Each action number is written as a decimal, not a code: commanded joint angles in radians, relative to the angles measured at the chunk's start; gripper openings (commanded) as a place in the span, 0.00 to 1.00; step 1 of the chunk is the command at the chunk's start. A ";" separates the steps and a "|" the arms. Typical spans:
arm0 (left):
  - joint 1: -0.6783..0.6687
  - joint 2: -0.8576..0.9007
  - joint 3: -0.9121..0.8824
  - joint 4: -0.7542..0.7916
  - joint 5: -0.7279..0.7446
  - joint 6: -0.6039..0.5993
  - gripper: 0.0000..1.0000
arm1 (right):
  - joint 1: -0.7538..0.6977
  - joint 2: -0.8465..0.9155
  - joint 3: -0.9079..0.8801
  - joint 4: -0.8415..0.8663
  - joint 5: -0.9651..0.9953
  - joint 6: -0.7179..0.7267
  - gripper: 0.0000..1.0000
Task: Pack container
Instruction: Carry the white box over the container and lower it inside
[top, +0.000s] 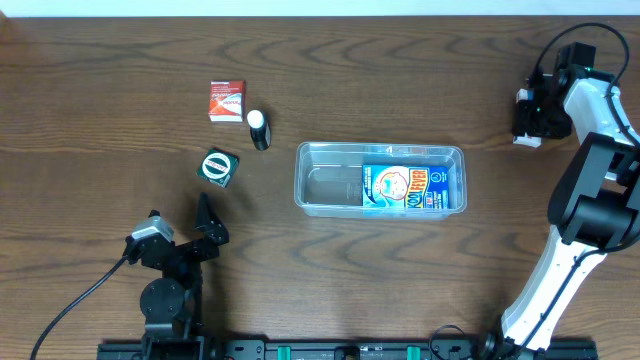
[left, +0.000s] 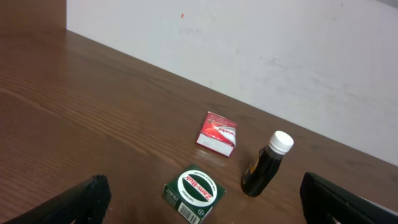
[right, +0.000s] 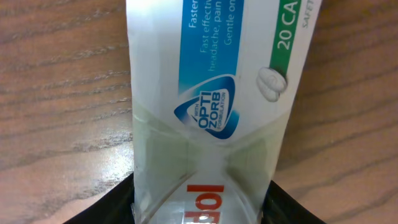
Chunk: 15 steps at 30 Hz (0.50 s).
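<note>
the right hand (top: 527, 120) sits at the far right edge of the surface (top: 120, 60). its two fingers press against the long sides of a white pill box (right: 205, 93). in the wrist view the box fills the gap between them, so it looks pinched rather than loosely flanked. whether the box is off the surface yet i cannot tell.

seen from above, the box shows white at both ends of the hand. its long axis seems to run away from the robot.

from this hand the container (top: 380, 146) lies to its left and a little back toward the robot, well apart from it. the container rests flat near the middle of the surface, with its long axis running left to right, crosswise to the box as held. a blue packet (top: 408, 187) already fills its right half, the half nearer this hand. the bare room is in the left half, so the carry probably has to pass over the packet. the box may also need a turn at the wrist to lie along the tub.

the left hand (top: 180, 228) is spread wide and holds nothing, raised at the near left. it is the nearer one to the green box (left: 194, 194), the dark bottle (left: 266, 165) and the red box (left: 217, 132). these stand loose just left of the container.
</note>
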 joint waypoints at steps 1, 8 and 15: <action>0.004 -0.005 -0.022 -0.036 -0.012 0.017 0.98 | -0.006 0.011 -0.001 -0.015 0.010 0.093 0.49; 0.004 -0.005 -0.022 -0.036 -0.012 0.017 0.98 | -0.006 -0.074 0.042 -0.072 -0.005 0.124 0.49; 0.004 -0.005 -0.022 -0.036 -0.012 0.017 0.98 | 0.015 -0.246 0.096 -0.125 -0.103 0.119 0.49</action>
